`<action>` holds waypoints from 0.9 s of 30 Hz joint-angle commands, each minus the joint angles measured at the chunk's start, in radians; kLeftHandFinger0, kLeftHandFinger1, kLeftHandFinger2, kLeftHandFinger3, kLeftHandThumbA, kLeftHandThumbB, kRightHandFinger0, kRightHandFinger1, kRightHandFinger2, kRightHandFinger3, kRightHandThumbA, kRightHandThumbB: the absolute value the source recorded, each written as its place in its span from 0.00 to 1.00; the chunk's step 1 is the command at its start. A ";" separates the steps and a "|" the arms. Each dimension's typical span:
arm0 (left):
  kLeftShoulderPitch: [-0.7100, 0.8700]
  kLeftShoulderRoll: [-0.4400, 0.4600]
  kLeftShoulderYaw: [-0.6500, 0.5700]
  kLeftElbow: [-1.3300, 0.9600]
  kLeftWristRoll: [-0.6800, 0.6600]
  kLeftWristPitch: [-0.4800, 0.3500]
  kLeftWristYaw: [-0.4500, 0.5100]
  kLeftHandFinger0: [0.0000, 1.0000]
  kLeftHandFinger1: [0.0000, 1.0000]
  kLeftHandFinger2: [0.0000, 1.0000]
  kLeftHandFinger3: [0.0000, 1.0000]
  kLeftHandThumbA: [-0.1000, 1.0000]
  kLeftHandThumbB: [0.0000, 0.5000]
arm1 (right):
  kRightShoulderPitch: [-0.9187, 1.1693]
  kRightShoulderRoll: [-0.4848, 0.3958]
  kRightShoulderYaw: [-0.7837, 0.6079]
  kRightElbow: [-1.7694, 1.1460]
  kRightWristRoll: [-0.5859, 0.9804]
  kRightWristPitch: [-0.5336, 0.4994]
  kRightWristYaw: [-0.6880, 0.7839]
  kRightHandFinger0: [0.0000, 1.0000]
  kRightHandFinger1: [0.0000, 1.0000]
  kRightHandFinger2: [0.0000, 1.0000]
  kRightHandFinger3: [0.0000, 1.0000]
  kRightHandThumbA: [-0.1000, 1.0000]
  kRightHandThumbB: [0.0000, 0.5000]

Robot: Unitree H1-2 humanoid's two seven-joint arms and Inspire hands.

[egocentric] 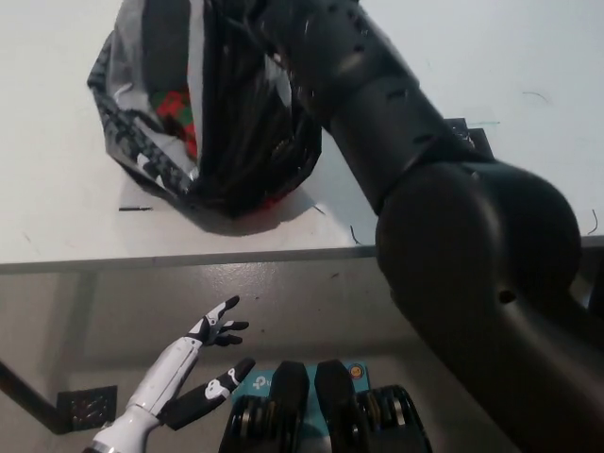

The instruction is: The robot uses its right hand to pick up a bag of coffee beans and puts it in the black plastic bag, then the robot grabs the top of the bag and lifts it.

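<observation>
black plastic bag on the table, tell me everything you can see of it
The black plastic bag is glossy, crinkled film with a grey, patterned inner face showing at its left side. It is gathered upward into vertical folds toward the top of the picture, where the black right arm reaches; the hand itself is out of view. Its base looks to rest on the white table, near the front edge. Through the opening at left, a red and green coffee bean bag shows inside.

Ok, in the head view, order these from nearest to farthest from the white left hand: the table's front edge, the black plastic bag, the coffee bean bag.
From the left hand:
1. Table front edge, just above it.
2. Black plastic bag, on the table.
3. Coffee bean bag, inside, upper left, mostly hidden.
</observation>
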 commanded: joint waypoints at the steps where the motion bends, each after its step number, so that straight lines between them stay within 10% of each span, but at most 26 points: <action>1: -0.019 0.013 -0.007 -0.009 0.005 -0.026 -0.007 0.79 0.72 0.81 1.00 0.82 0.38 | -0.133 -0.037 -0.013 -0.025 0.079 -0.003 0.027 0.00 0.11 0.66 0.77 0.00 0.17; 3: -0.019 0.012 -0.007 -0.010 -0.003 -0.022 -0.011 0.78 0.72 0.81 1.00 0.81 0.38 | -0.142 -0.039 -0.011 -0.023 0.083 -0.004 0.026 0.00 0.11 0.64 1.00 0.00 0.15; 14: -0.022 0.014 -0.014 -0.018 0.006 -0.019 -0.011 0.78 0.72 0.82 1.00 0.77 0.36 | -0.138 -0.044 -0.012 -0.027 0.124 -0.030 0.029 0.00 0.14 0.68 1.00 0.00 0.16; 16: -0.024 0.014 -0.015 -0.016 0.007 -0.019 -0.012 0.77 0.72 0.83 1.00 0.77 0.37 | -0.131 -0.048 -0.006 -0.025 0.125 -0.041 0.041 0.00 0.16 0.68 0.77 0.00 0.17; 23: -0.020 0.014 -0.019 -0.021 0.008 -0.006 -0.015 0.76 0.72 0.84 1.00 0.78 0.40 | -0.118 -0.051 -0.004 -0.016 0.133 -0.075 0.056 0.00 0.17 0.65 0.64 0.00 0.16; 27: -0.019 0.014 -0.022 -0.027 0.017 0.002 -0.014 0.76 0.72 0.84 1.00 0.77 0.40 | -0.088 -0.047 0.023 -0.007 0.113 -0.109 0.059 0.00 0.24 0.68 0.81 0.00 0.18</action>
